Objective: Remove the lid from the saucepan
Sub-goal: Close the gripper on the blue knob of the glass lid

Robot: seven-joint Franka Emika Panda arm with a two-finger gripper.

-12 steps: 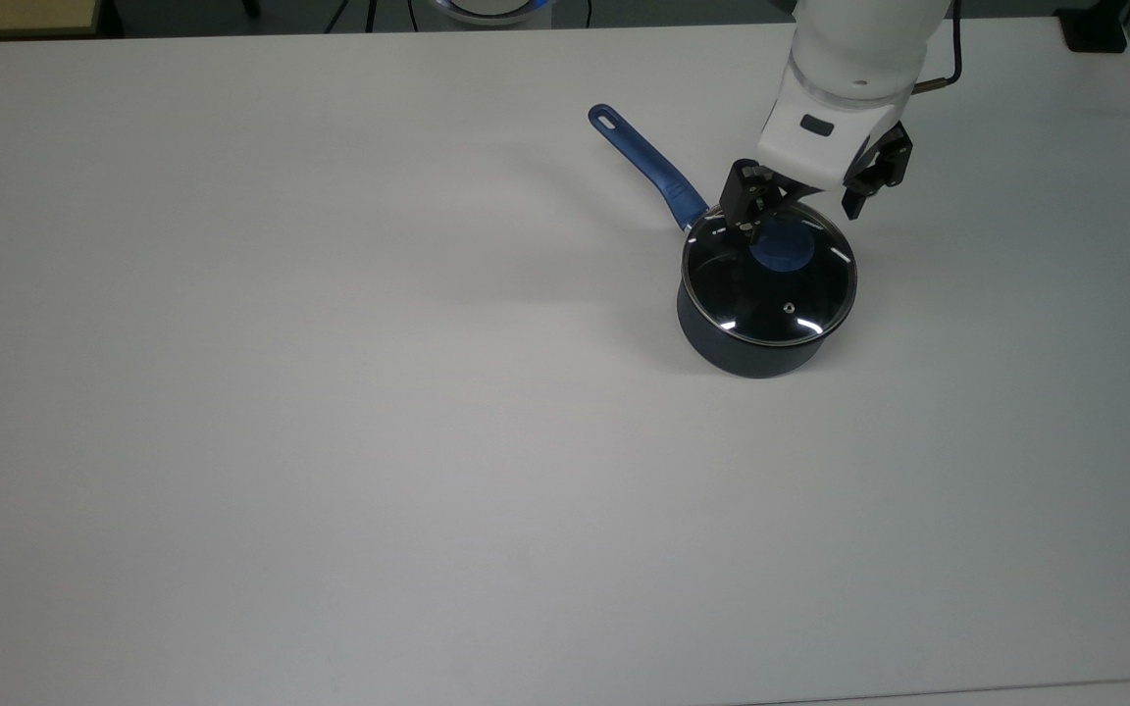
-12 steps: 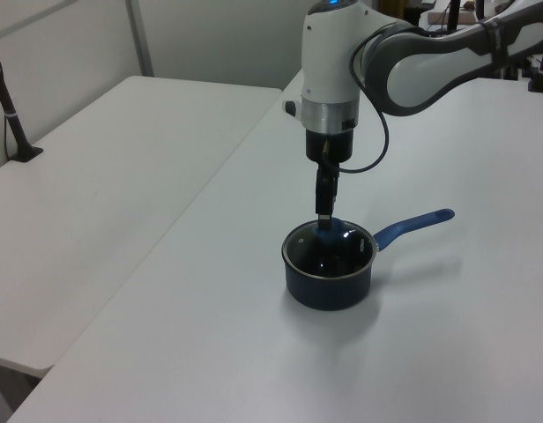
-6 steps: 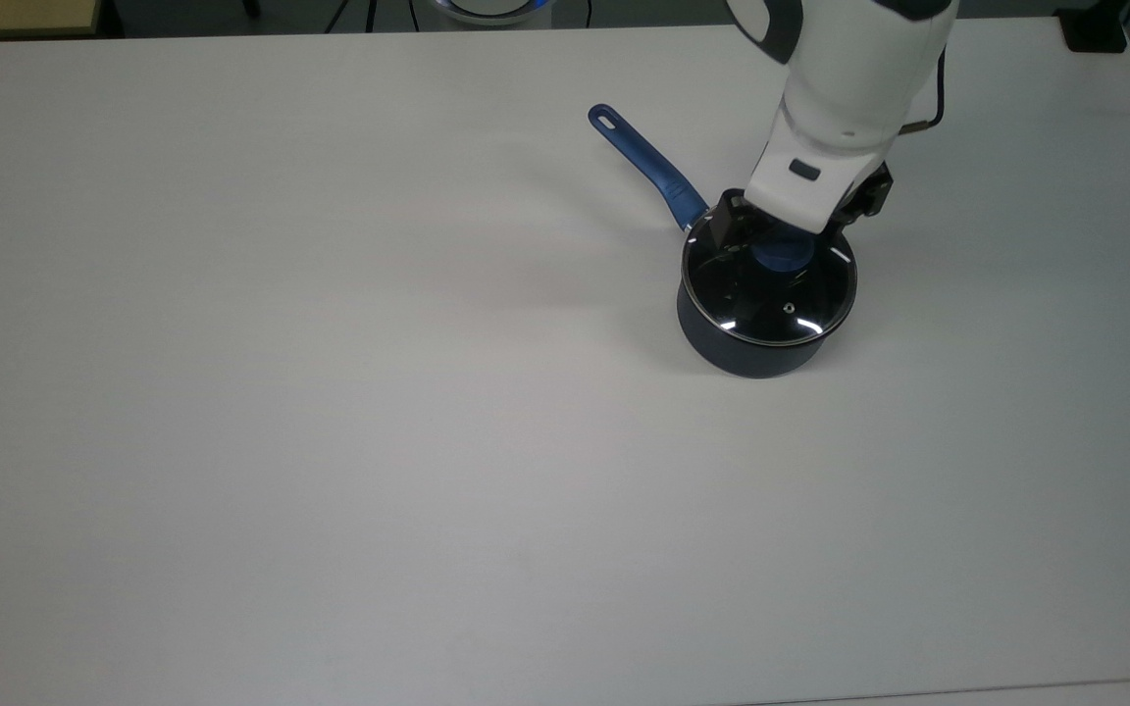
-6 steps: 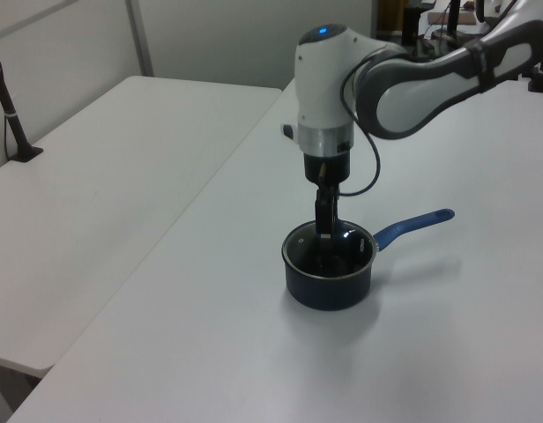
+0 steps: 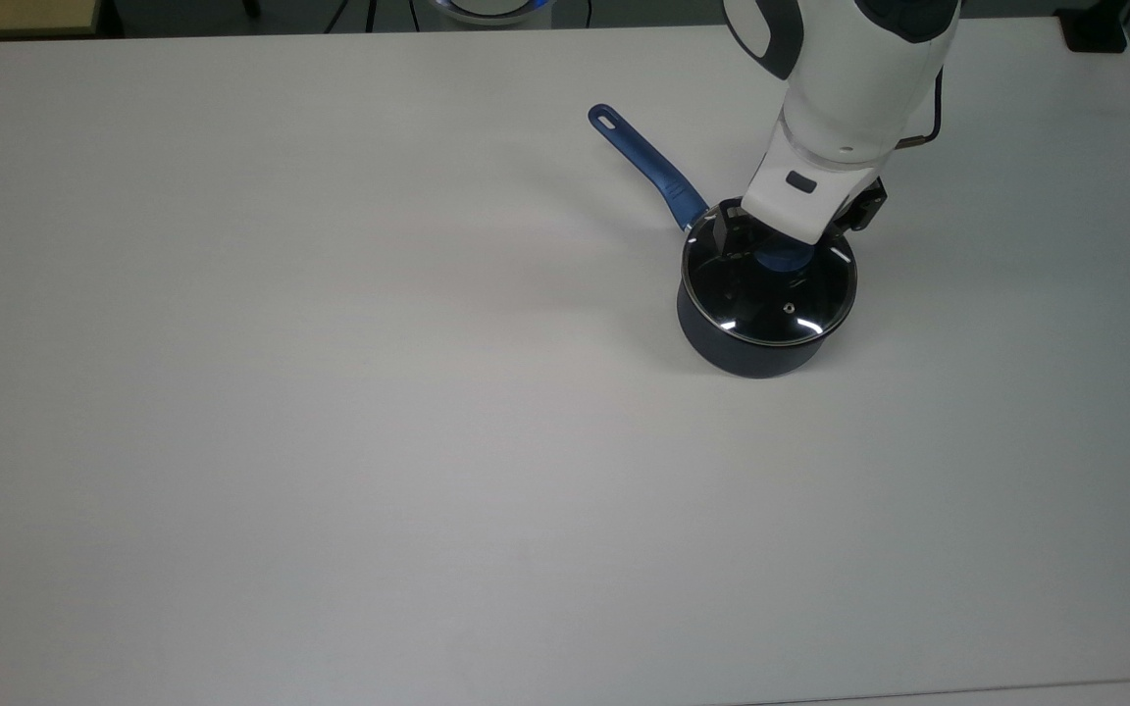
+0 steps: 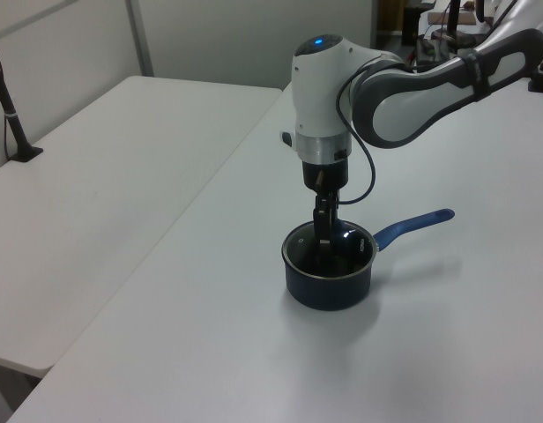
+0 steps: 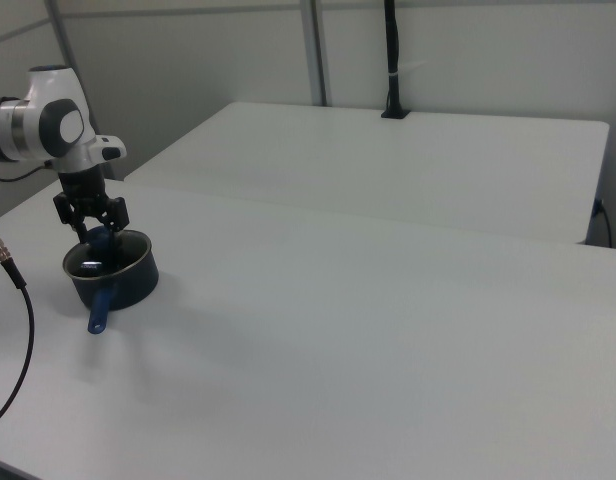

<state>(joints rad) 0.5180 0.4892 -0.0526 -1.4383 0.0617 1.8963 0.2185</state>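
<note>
The dark navy saucepan [image 5: 744, 359] stands on the white table, its long blue handle [image 5: 645, 165] pointing to the top view's upper left. The clear glass lid [image 5: 744, 296] with its blue knob [image 5: 781, 259] sits on the pot. My gripper [image 5: 785, 245] is down over the lid, open, with one finger on each side of the knob. The left view has the gripper [image 6: 323, 238] just above the lid [image 6: 333, 257] and saucepan [image 6: 329, 286]. In the right view the gripper [image 7: 91, 226] straddles the knob over the saucepan [image 7: 123, 280].
The white table [image 5: 330, 392] spreads wide to the top view's left and below the pot. A second table [image 6: 95, 176] stands beside it, across a narrow gap. A black cable [image 7: 23, 330] hangs at the right view's left edge.
The arm has come down and shifted slightly, so the open fingers have dropped from above the lid to either side of the knob. Saucepan and lid have not moved.
</note>
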